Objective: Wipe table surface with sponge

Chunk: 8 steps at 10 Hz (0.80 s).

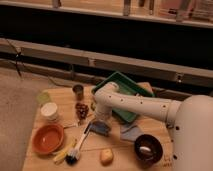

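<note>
My gripper [100,127] hangs from the white arm [131,104] and reaches down to the wooden table [60,97] near its middle. It sits on or just over a grey-blue pad-like thing [102,130]; I cannot tell whether it holds it. A small round yellow-orange fruit lies on the table near the front edge, in front of the gripper and apart from it.
A green tray [125,86] lies behind the arm. An orange bowl [48,138], white tub [49,111], metal cup [78,91] and dark brown object [81,109] stand left. A dish brush [76,151], blue cloth [130,133] and dark bowl [148,148] lie in front.
</note>
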Available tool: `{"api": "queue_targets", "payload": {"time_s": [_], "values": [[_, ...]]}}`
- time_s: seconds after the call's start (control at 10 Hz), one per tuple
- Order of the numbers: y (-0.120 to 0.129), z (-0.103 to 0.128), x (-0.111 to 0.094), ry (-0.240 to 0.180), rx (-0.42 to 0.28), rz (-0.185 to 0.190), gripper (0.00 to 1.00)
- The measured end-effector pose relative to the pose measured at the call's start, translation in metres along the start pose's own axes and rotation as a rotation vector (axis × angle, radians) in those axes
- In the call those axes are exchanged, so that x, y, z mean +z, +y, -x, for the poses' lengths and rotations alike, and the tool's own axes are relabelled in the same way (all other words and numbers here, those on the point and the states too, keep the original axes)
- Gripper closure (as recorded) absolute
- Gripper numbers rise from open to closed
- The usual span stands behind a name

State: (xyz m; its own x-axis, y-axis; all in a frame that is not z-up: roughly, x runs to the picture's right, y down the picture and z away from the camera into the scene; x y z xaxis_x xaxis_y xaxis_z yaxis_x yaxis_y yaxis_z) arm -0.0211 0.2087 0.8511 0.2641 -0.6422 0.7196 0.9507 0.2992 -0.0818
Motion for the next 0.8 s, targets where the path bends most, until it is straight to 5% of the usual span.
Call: {"api": "queue_targets", "payload": {"time_s": [0.5,0.8], "values": [[0.005,0.000,-0.004,0.017,0.033,0.006,1.00],[0.049,-0.016,-0.015,0.045,0.124,0.009,1.00]]}}
